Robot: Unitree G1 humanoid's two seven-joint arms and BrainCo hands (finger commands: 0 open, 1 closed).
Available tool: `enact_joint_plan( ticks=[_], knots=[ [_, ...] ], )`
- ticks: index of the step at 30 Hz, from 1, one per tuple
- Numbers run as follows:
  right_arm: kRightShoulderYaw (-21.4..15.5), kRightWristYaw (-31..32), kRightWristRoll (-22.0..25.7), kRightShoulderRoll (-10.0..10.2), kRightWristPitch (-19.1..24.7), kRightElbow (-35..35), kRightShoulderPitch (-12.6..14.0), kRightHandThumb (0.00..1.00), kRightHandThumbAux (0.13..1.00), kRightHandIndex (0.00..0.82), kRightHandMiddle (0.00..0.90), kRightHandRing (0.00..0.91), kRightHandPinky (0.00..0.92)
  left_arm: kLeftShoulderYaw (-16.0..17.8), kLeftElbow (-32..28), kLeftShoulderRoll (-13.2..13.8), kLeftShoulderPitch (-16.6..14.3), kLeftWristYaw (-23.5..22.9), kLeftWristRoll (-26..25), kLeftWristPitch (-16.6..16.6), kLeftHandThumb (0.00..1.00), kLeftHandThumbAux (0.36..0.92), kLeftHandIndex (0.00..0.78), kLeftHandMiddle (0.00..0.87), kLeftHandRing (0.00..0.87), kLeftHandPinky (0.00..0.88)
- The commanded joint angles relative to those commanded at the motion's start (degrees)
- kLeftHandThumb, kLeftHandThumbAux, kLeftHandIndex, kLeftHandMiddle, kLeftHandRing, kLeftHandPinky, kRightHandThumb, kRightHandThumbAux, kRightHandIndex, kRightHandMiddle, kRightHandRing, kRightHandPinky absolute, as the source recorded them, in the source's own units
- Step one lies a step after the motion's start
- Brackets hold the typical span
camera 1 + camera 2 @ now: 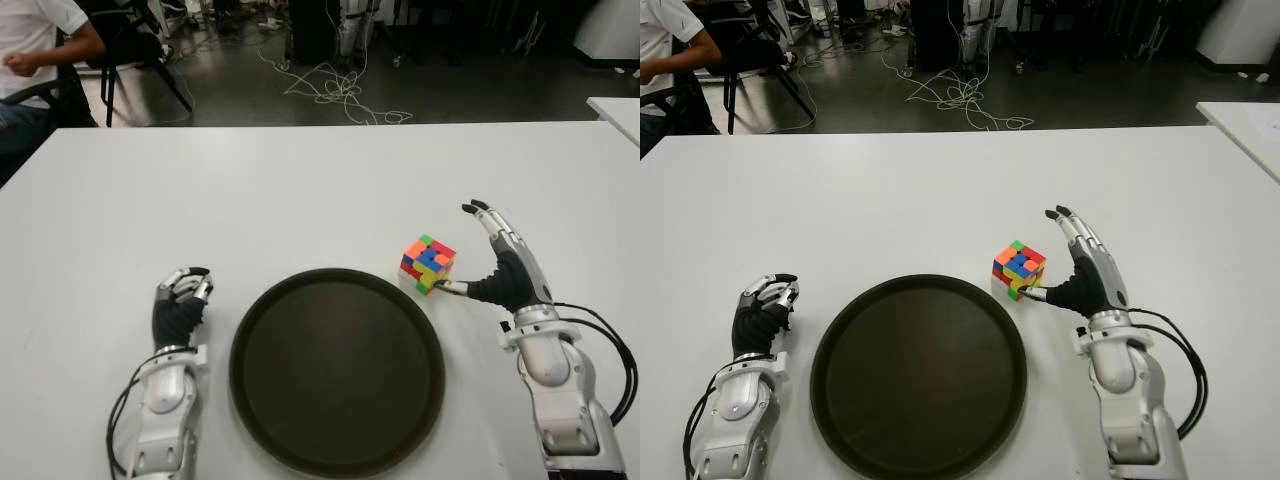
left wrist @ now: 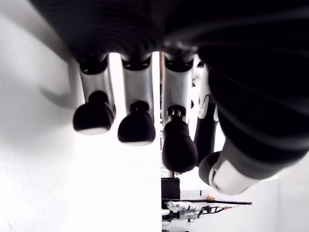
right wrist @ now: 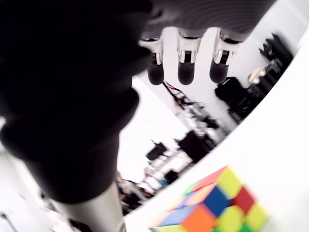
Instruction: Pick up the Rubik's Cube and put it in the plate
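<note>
step: reaching to grasp | my right hand (image 1: 497, 262) spread wide, holding nothing, thumb tip at the Rubik's Cube (image 1: 427, 264) | cube on table (image 1: 300, 190) just beside plate (image 1: 337, 370) rim | left hand (image 1: 180, 303) curled, idle left of plate | next: close fingers around cube, lift, carry over plate

Scrambled Rubik's Cube (image 1: 428, 264) on table, just beside dark round plate (image 1: 337, 370)

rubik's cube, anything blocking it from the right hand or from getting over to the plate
Nothing visible. The Rubik's Cube sits on the white table just off the plate rim, with no object between them. The right hand is open right beside it, thumb at its lower corner. The left hand shows curled left of the plate.
</note>
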Motion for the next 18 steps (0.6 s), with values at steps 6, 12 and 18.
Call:
enact_joint_plan(
  ticks=[6, 12, 18],
  knots=[
    [1.22, 3.26, -2.08, -0.40, 5.55, -2.46, -1.84, 0.000, 0.891, 0.057, 0.079, 0.077, 0.089, -0.56, 0.85, 0.23, -0.09, 0.17, 0.96, -1.36, 0.708, 0.706, 0.444, 0.791, 0.817, 0.819],
    [2.76, 5.54, -3.61, -1.59, 9.62, -3.07, -3.61, 0.000, 0.841, 0.056, 0.077, 0.085, 0.098, -0.70, 0.76, -0.02, 0.02, 0.29, 0.88, -1.36, 0.708, 0.706, 0.443, 0.784, 0.811, 0.815],
    [5.50, 8.90, -6.87, -4.11, 15.26, -4.43, -5.62, 0.000, 0.781, 0.039, 0.059, 0.082, 0.089, -0.81, 0.62, -0.16, 0.04, 0.55, 0.89, -1.25, 0.707, 0.706, 0.443, 0.783, 0.809, 0.813]
  ],
)
